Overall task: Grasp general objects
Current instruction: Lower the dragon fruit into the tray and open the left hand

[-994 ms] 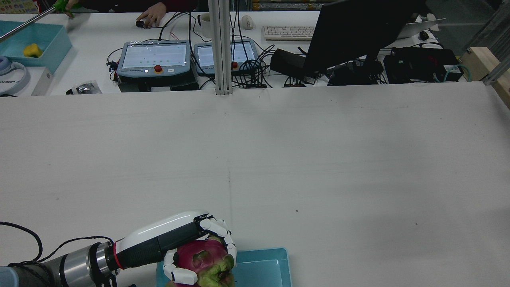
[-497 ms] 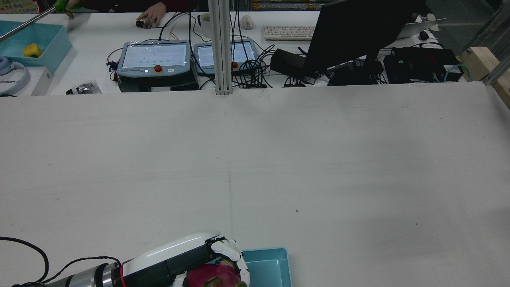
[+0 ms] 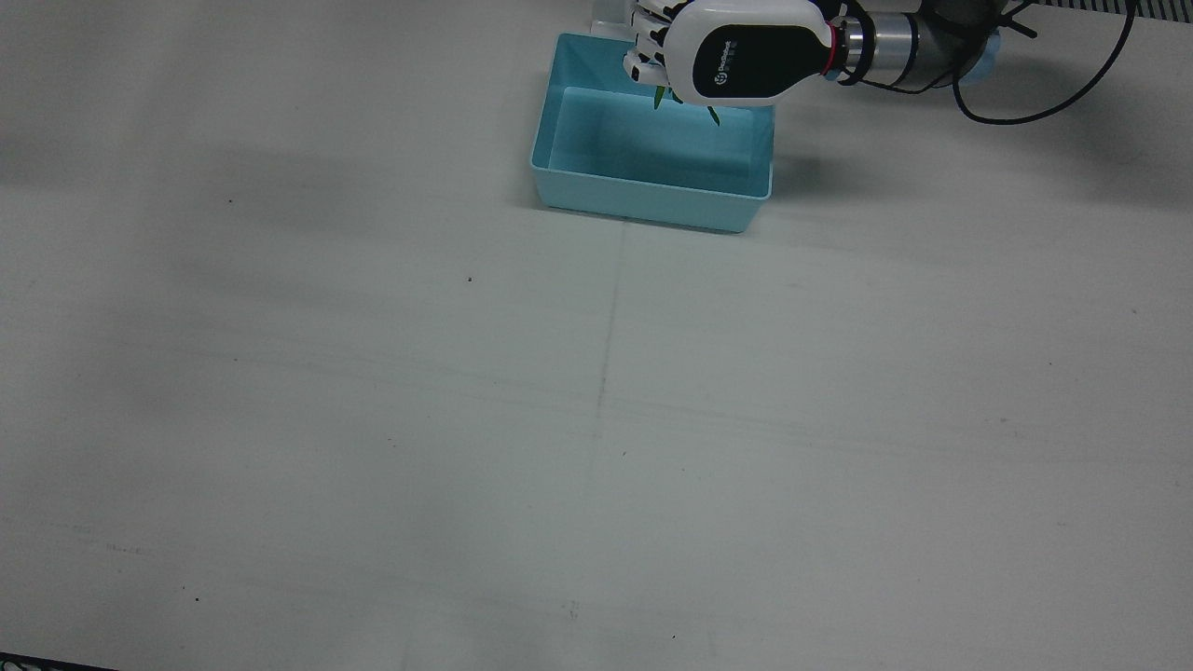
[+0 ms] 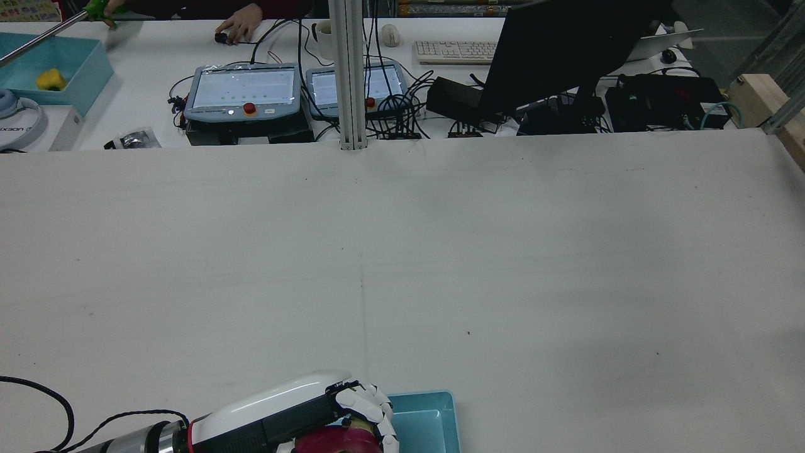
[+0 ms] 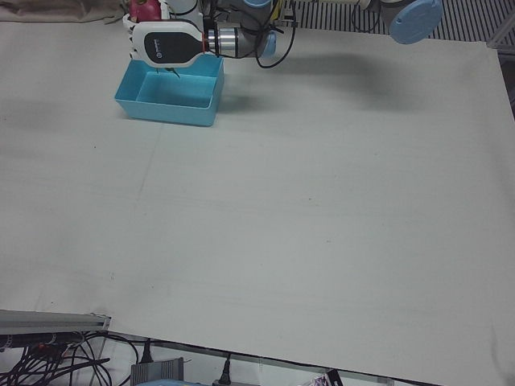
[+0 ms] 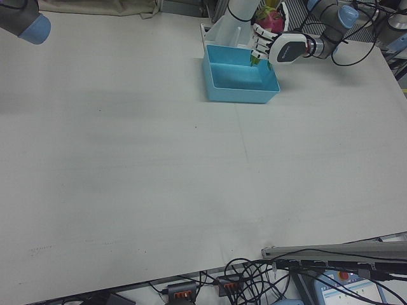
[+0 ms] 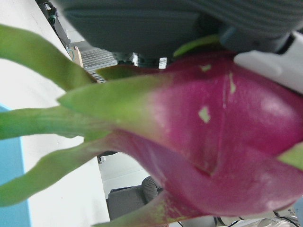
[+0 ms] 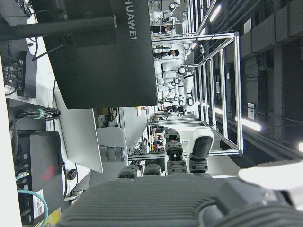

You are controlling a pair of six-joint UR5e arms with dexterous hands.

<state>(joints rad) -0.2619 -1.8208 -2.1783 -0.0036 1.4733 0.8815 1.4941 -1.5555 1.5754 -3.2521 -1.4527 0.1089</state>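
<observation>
My left hand (image 4: 283,412) is shut on a pink dragon fruit (image 4: 339,441) with green scales. It holds the fruit above the back edge of a light blue bin (image 3: 643,200). From the front, only the fruit's green tips (image 3: 660,96) show under the left hand (image 3: 727,51). The left hand view is filled by the dragon fruit (image 7: 227,142). In the right-front view the fruit (image 6: 272,19) sits behind the hand (image 6: 280,47), over the bin (image 6: 241,95). The inside of the bin shows nothing. My right hand (image 8: 180,161) appears only in its own view, fingers apart and holding nothing.
Beyond the table's far edge stand two teach pendants (image 4: 244,91), a black monitor (image 4: 566,50), cables, and a teal box (image 4: 82,75) with a yellow object. A person's hand (image 4: 239,25) rests on that desk. A metal post (image 4: 349,75) rises at the far edge.
My left hand has carried the dragon fruit toward the robot's side and lower in the rear view, so it now hangs over the bin's back edge.
</observation>
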